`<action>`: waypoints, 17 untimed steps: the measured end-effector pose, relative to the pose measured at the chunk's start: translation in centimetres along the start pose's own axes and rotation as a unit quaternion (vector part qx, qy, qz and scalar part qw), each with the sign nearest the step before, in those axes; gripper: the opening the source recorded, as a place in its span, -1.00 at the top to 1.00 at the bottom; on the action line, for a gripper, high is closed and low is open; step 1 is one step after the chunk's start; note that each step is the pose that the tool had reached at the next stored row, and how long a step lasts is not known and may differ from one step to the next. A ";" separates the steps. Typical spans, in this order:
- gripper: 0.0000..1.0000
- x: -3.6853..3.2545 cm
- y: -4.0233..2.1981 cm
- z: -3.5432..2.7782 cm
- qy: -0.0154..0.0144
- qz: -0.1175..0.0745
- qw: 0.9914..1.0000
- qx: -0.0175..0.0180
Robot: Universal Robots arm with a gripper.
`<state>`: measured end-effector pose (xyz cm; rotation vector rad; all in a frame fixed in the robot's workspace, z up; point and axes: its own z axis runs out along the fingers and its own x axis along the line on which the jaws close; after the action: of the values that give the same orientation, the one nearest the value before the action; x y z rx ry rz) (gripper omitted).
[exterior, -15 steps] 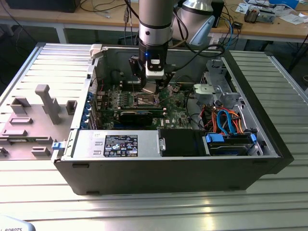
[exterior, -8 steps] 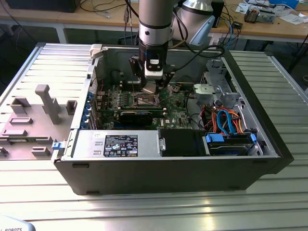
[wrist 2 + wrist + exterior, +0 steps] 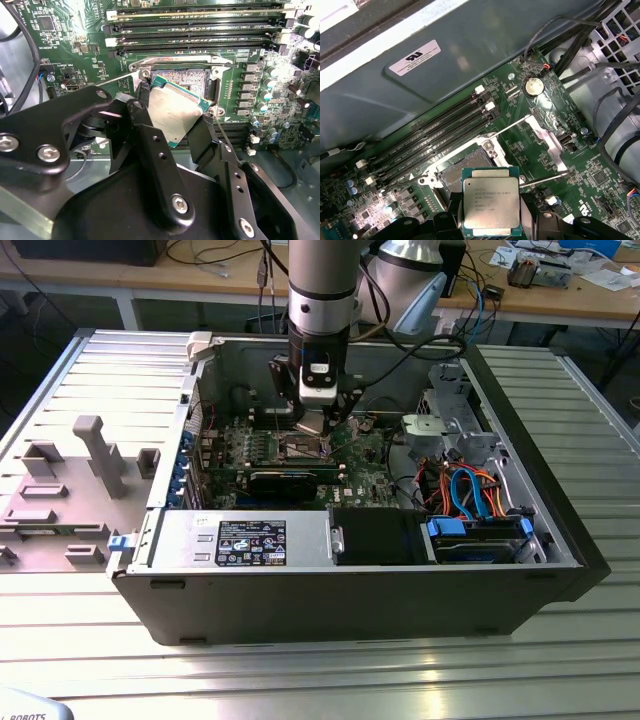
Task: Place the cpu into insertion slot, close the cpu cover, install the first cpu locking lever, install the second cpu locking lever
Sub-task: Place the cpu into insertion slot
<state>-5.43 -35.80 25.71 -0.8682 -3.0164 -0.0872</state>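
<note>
The pincer (image 3: 170, 116) is clamped on the cpu (image 3: 491, 200), holding it just above the insertion slot (image 3: 192, 79), not yet seated; the cpu cover (image 3: 547, 140) stands open beside that slot; by my judgement all four steps remain undone.

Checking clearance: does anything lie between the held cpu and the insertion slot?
Nothing in the second wrist view: the end effector holds the cpu above the bare insertion slot.

Insertion slot (image 3: 189, 77) lies unobstructed beneath the cpu (image 3: 170, 107) held by the gripper (image 3: 172, 120). In the exterior view, a black card (image 3: 285, 480) crowds its 6 o'clock and a drive cage (image 3: 450, 418) seemingly stands at 3 o'clock.
</note>
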 end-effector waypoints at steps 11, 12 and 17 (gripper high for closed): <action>-0.08 0.00 0.00 0.02 -0.001 0.011 1.000 0.000; -0.08 0.00 0.00 0.03 -0.001 0.012 1.000 0.000; -0.08 0.00 0.00 0.05 -0.001 0.017 1.000 0.000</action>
<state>-5.43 -35.80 25.66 -0.9194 -3.0022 -0.0871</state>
